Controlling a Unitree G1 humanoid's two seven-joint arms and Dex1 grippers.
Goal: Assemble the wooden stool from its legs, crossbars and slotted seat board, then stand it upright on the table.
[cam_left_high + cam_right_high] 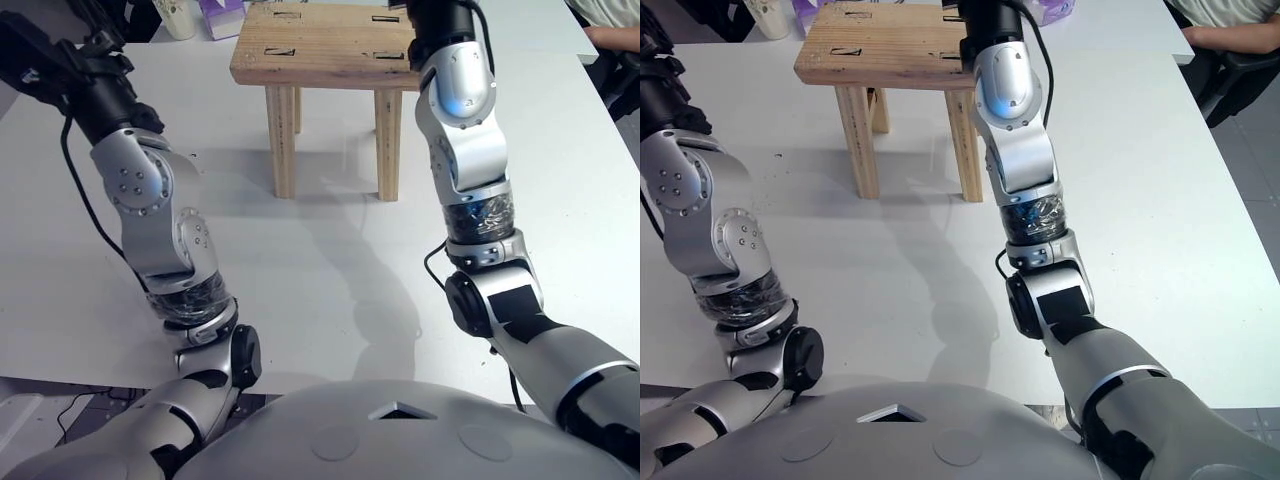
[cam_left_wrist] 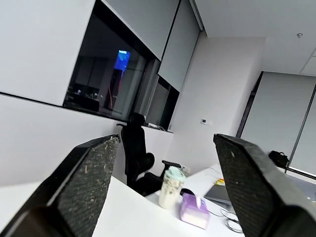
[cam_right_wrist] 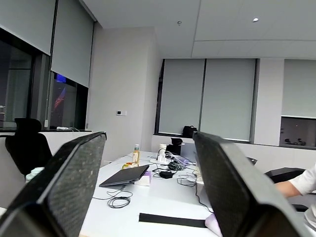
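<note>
The left gripper [image 2: 167, 140] had its two fingers spread wide with nothing between them, its arm raised well left of the wooden stool [image 1: 320, 60]. The right gripper [image 3: 149, 136] was likewise spread and empty, its arm lifted just beside the stool's right front corner. The stool stood upright on its legs on the white table [image 1: 300, 270], with a cup [image 2: 171, 186] and a purple tissue box [image 2: 194, 211] behind it
</note>
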